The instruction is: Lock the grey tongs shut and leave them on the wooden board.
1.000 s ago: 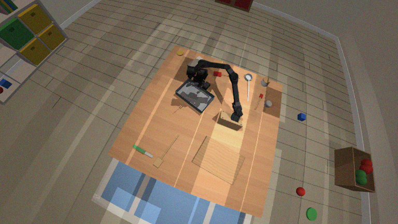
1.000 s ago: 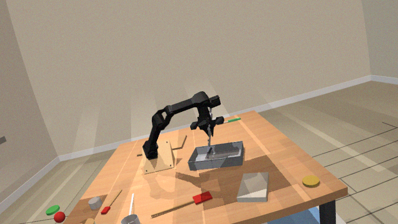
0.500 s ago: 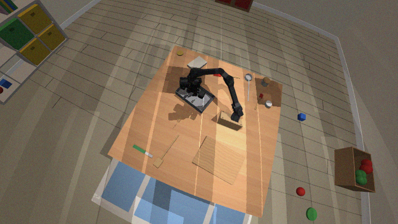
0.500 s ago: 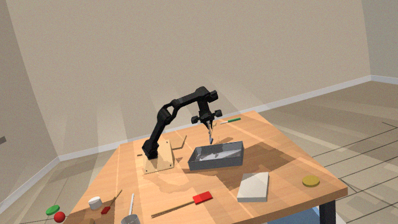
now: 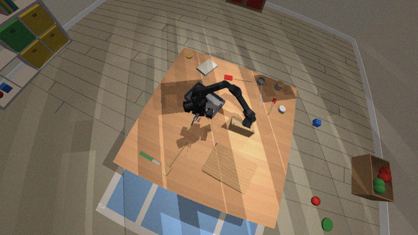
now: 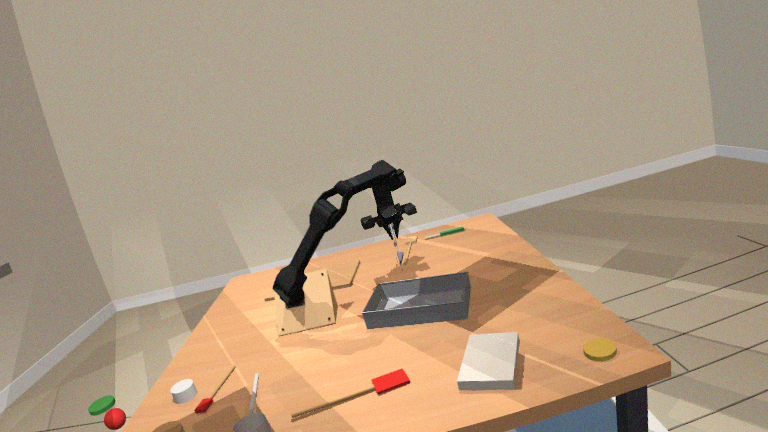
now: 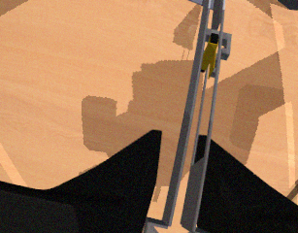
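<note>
My gripper [image 5: 197,116] [image 6: 394,236] [image 7: 178,143] is shut on the grey tongs [image 5: 194,121] [image 6: 399,257] [image 7: 188,112] and holds them in the air above the table. The two arms of the tongs run close together, nearly parallel, with a yellow piece between them in the wrist view. One end hangs below the fingers; whether the hinge has locked cannot be told. The dark grey roasting tin [image 5: 215,103] [image 6: 419,314] holds no tongs and stands beside the gripper, towards the back in the top view. The wooden board [image 5: 229,167] lies flat nearer the front there, to the right of the gripper.
A wooden spatula [image 5: 167,170] and a green-handled tool [image 5: 145,156] [image 6: 451,231] lie left of the board. The arm's base block [image 5: 240,128] stands beyond the board. A white block [image 5: 207,66] [image 6: 488,359] and a red-headed tool [image 5: 228,77] [image 6: 390,381] lie past the tin.
</note>
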